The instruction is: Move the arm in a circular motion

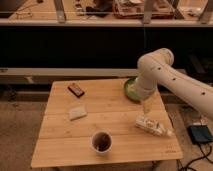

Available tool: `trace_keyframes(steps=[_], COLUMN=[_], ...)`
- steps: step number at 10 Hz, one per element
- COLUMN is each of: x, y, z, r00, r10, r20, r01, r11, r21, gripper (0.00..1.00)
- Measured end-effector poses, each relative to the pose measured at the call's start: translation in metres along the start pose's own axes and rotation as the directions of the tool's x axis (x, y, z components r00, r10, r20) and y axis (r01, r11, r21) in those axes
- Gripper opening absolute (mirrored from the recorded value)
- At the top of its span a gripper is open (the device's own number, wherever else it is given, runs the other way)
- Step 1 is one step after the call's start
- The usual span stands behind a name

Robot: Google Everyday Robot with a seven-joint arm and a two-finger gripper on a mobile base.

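Note:
The cream-white arm (170, 80) of thick rounded segments with small dark dots comes in from the right edge and bends at a bulbous elbow (155, 60) over the table's right side. Its slim pale tip, the gripper (146, 107), hangs down above the table's right part, just in front of a green bowl (131, 90) and just above a lying bottle (152, 126). It holds nothing that shows.
A wooden slatted table (60, 145) carries a dark snack bar (76, 89) at the back left, a pale sponge (77, 112) at the left, and a white cup (102, 142) at the front. A dark shelf runs behind. A black box (201, 134) lies on the floor at right.

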Motion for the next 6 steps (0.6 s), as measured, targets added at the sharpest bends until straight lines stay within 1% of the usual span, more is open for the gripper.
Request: trace_keyframes(steps=[1, 3, 4, 6], x=[-0.008, -0.036, -0.056, -0.105], y=[0.011, 0.027, 0.033, 0.039], z=[-0.004, -0.006, -0.002, 0.010], r00=[1.000, 0.999, 0.997, 0.986], r10=[0.000, -0.040, -0.072, -0.146], r20=[0.000, 0.002, 0.020, 0.077], r01=[0.000, 0.040, 0.072, 0.149], r11=[1.000, 0.999, 0.997, 0.988], r21=[0.003, -0.012, -0.024, -0.035], gripper=[0.80, 0.80, 0.80, 0.80])
